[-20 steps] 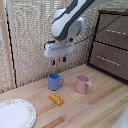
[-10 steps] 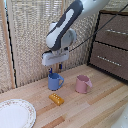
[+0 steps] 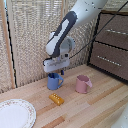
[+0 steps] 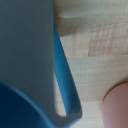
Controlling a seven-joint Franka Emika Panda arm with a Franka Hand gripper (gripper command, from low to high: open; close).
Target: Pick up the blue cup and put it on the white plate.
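Exterior view: end effector (image 3: pixel 54 73) down at blue cup (image 3: pixel 54 82) | gripper open, not gripping | cup not lifted | white plate (image 3: pixel 26 118) empty, whole move left

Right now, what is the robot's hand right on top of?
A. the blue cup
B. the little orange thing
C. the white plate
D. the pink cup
A: in the exterior view the gripper sits down at the rim of the blue cup, while the pink cup, the orange thing and the white plate lie apart from it.
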